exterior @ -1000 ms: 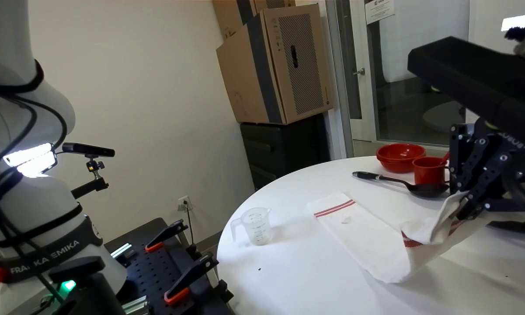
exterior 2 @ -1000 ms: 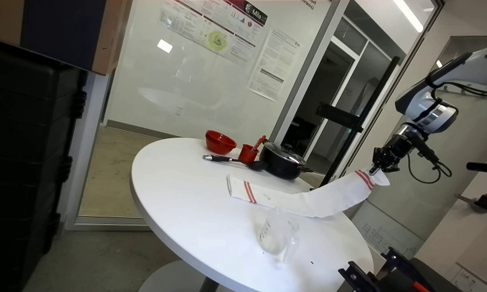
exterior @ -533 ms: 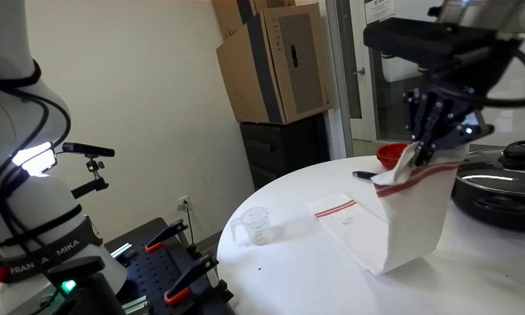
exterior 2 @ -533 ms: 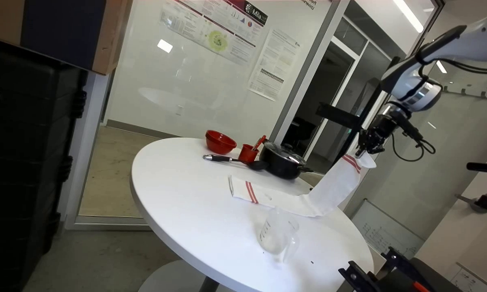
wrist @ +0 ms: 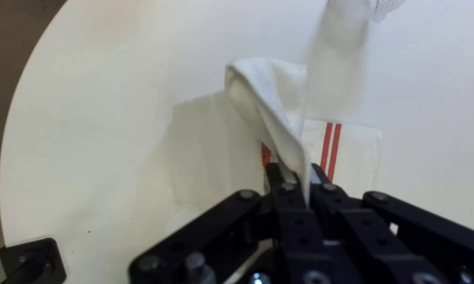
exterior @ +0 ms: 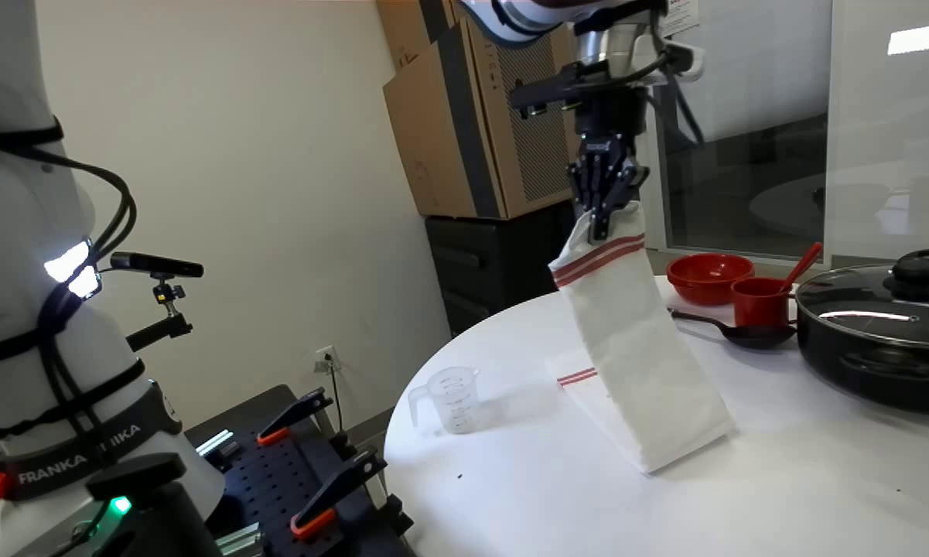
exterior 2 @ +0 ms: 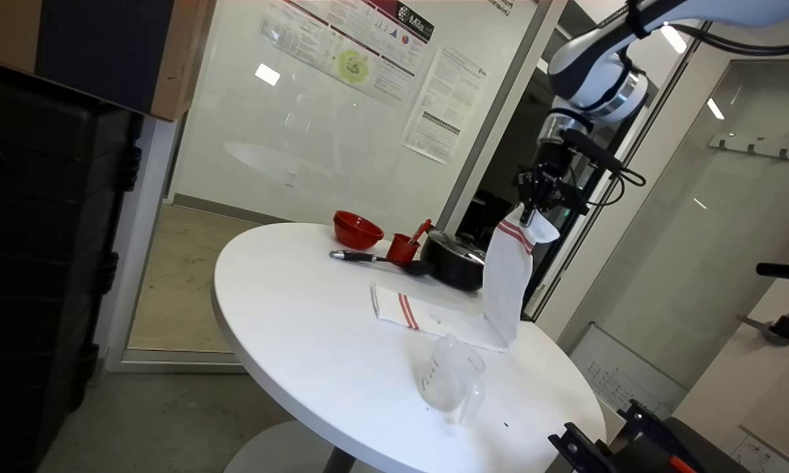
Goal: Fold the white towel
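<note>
The white towel is lifted at one end, with red stripes near that raised end. My gripper is shut on it, high above the table. From there the cloth slopes down to a crease on the tabletop. Its other half, also red-striped, lies flat; in an exterior view the hanging part covers most of it. In the wrist view the gripper pinches the cloth between its fingers, and a loose flap sticks out beyond them. The flat striped end shows beneath, to the right.
A clear measuring cup stands on the round white table near the towel. A lidded black pot, a red mug, red bowls and a black ladle sit together beyond the towel.
My gripper has risen and swung leftward in both exterior views, carrying the towel's end along. The held half now stands steeply above the flat half. The grip has stayed shut.
</note>
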